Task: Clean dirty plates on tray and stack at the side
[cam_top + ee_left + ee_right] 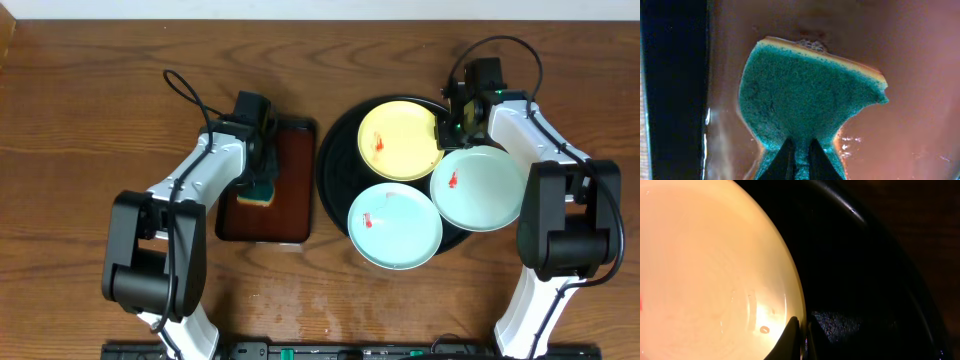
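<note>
The large black tray (335, 150) holds three plates. The pale yellow plate (398, 140) lies at the back with a red smear. Two mint-white plates, one at the front (395, 225) and one at the right (478, 188), each carry a red smear. My right gripper (452, 118) is shut on the right rim of the yellow plate (715, 270), one finger above and one below the edge (801, 330). My left gripper (800, 155) is shut on a teal sponge (810, 95) with a yellow backing, over the brown tray (290, 200).
The dark-brown rectangular tray (920, 75) lies left of the black tray, its surface wet and glossy. Wooden table (80, 120) surrounds both trays. The black tray's rim (880, 240) runs just right of the right gripper.
</note>
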